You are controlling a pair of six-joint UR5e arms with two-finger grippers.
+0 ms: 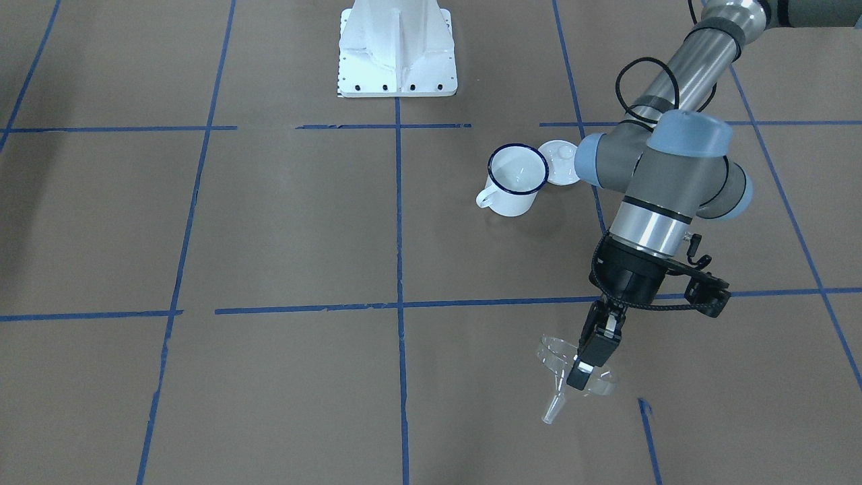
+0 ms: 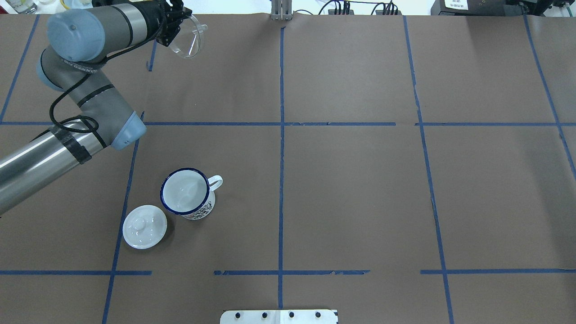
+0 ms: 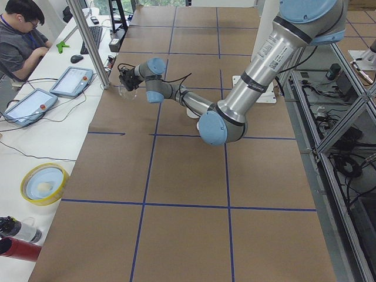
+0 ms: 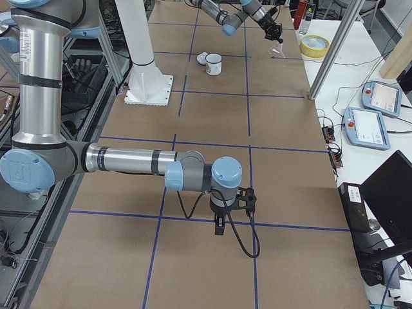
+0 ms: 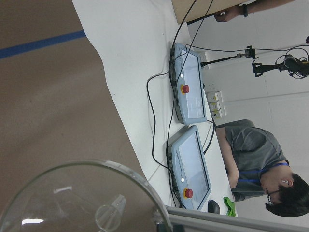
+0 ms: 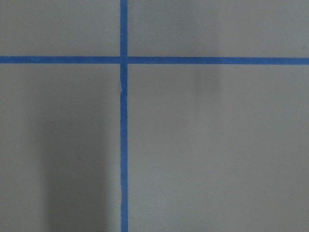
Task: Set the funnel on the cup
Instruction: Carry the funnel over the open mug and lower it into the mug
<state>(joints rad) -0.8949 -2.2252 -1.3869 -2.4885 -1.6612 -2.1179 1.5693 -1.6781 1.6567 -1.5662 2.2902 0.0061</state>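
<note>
Clear plastic, the funnel (image 1: pixel 556 360) is pinched at the wall of its wide cone by the left gripper (image 1: pixel 580 376), whose fingers are clamped on the rim. It is tilted on its side, the short spout pointing away from the robot toward the table's far edge. The left wrist view shows only part of the round mouth (image 5: pixel 82 203). The lower rim clears the paper.

Nearer the robot and well apart from the funnel, the cup (image 2: pixel 186 193) stands upright with its mouth open. Its handle points toward the table's middle. The white knobbed lid (image 2: pixel 145 226) lies just beside the cup, on the robot's left of it.

Brown paper covers the table (image 2: pixel 360 180), which is marked in a grid of blue tape. Between funnel and cup lies bare paper crossed by one tape line. The white robot pedestal (image 1: pixel 397 47) stands at the near edge.

Just past the funnel the paper ends at a white bench with two teach pendants (image 5: pixel 190 87). A seated operator (image 3: pixel 23 29) is there too.

At the table's other end the right gripper (image 4: pixel 219 226) hangs low over a tape crossing, and I cannot tell how its fingers are set.
</note>
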